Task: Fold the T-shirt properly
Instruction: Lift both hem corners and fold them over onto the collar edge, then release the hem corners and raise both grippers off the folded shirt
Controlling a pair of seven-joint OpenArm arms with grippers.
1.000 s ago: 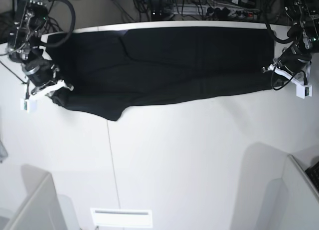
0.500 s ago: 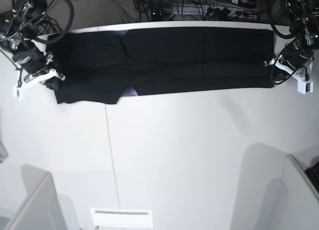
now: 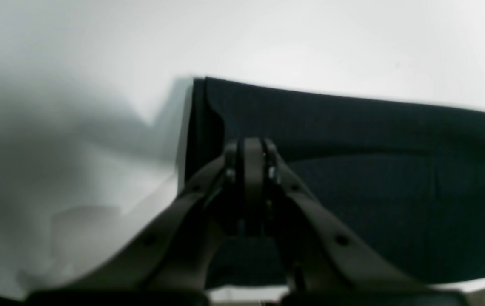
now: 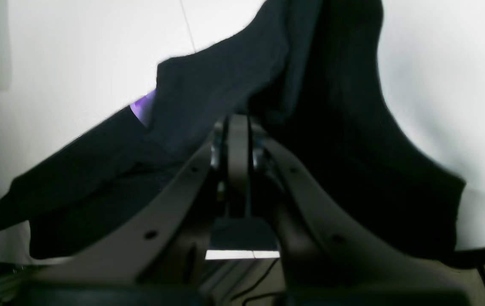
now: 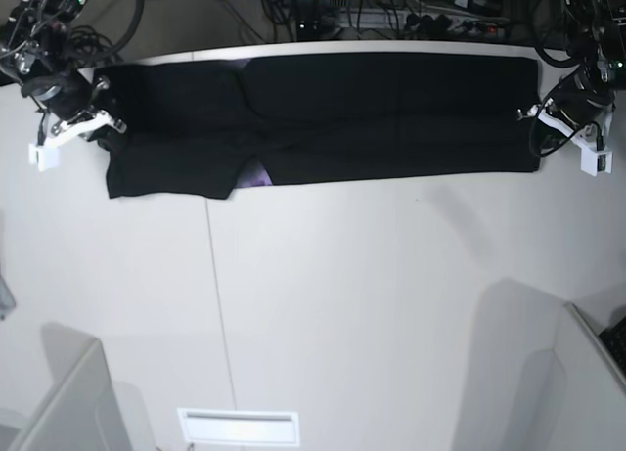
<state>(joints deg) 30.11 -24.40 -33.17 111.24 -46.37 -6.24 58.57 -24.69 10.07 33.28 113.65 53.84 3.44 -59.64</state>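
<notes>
While the left wrist view is soft with blur, it shows the left end effector with its fingers pressed together over the dark cloth of the T-shirt, a little in from the short end edge, between its corners. Whether cloth is truly caught between the fingers cannot be told from this angle, though the tips sit on the fabric.

From the right wrist view, the right end effector is likewise closed, and here black fabric bunches and drapes around the tips, so it looks to be pinching a gathered edge. A sliver of purple print peeks out from under a fold.

Across the base view, the T-shirt lies as a long narrow band along the far edge of the tabletop, folded lengthwise, with the right end effector at one end and the left end effector at the other. The near edge is uneven: toward the right arm's end a flap hangs lower, and the purple print shows at the step.

Judging from this, the main risks are:
- the band sits close to the far rim, so further pulling that way could drag cloth off the tabletop;
- unequal tension between the two arms could skew the fold or slip a corner free;
- releasing now would leave the uneven flap and exposed print, giving a crooked fold.
</notes>
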